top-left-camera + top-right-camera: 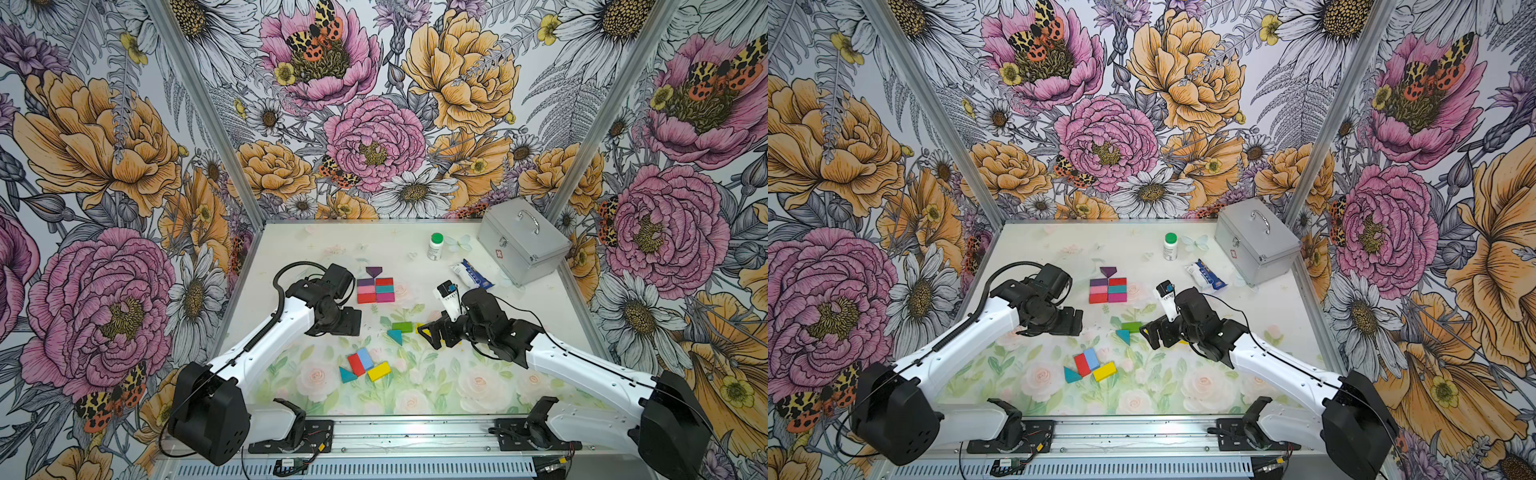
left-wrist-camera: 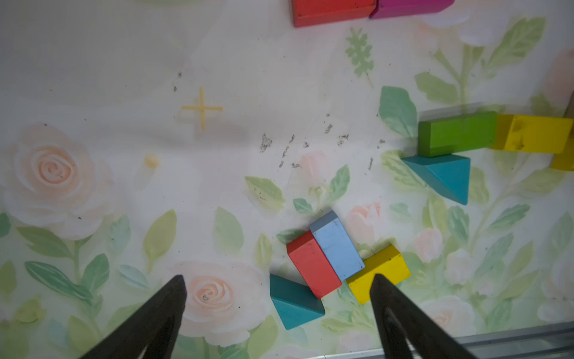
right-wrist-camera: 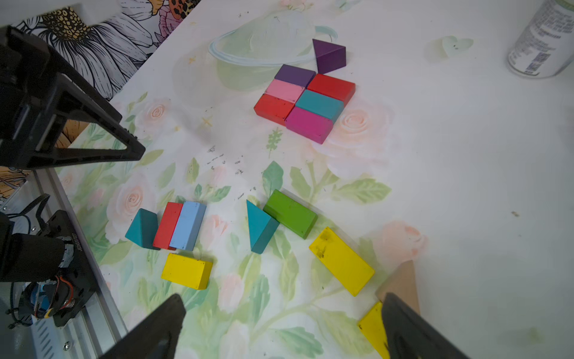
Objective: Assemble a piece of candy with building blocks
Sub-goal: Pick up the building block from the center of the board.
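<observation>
blocks (image 1: 375, 289) are partly joined beyond the open left gripper (image 2: 278, 278); others are left loose by the open right gripper (image 3: 284, 298).

A white bottle with a green cap (image 1: 435, 246) is standing upright toward the far edge of the rose-printed table cover (image 1: 540, 324). A blue-and-white packet (image 1: 473, 275) is lying flat nearby. A silver metal case (image 1: 521, 245), handle on top, is sitting in the far right corner.
</observation>
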{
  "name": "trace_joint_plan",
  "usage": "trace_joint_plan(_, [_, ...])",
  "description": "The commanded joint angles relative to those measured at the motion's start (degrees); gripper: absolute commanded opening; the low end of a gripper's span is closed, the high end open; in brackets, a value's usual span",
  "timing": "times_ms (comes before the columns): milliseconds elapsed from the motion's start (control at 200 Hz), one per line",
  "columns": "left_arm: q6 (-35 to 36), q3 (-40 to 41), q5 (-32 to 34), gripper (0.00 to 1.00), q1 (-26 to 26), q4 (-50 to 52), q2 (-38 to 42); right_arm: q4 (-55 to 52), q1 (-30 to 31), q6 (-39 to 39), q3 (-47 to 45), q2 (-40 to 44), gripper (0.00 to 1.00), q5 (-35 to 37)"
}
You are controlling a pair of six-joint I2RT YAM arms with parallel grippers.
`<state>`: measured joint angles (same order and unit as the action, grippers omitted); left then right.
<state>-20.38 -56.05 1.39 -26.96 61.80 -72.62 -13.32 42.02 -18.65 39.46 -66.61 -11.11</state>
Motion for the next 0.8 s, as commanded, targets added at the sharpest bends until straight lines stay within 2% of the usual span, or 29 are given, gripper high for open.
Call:
trace_joint_plan(0, [-6.5,2.8,-3.3,0.91,-2.0,-4.9,4.3,-0.7,3.0,-1.4,1.5,-0.6,1.0,0.8])
trace_joint_plan(150, [-12.0,5.7,-1.0,0.9,-6.5,-4.8,5.3,0.6,9.7,-0.1,1.6,-1.3,1.0,2.9])
trace_joint_plan(290, [-19.4,8.3,0.6,0.88,-9.3,-4.3,5.3,4.0,12.9,0.6,0.3,-2.9,1.0,3.1])
trace_joint_plan(490, [-28.8,13.7,2.2,0.87,-12.3,-4.5,8.4,8.3,13.0,2.2,-1.1,-5.5,1.0,-0.8])
trace_joint_plan(665, [-31.9,17.4,1.6,0.82,-12.5,-4.9,9.3,10.8,13.0,5.5,-0.2,-8.6,1.0,-7.2])
trace_joint_plan(796, [-33.8,18.9,1.5,0.79,-13.2,-6.3,9.5,15.3,13.1,6.3,-1.3,-8.9,1.0,-9.0])
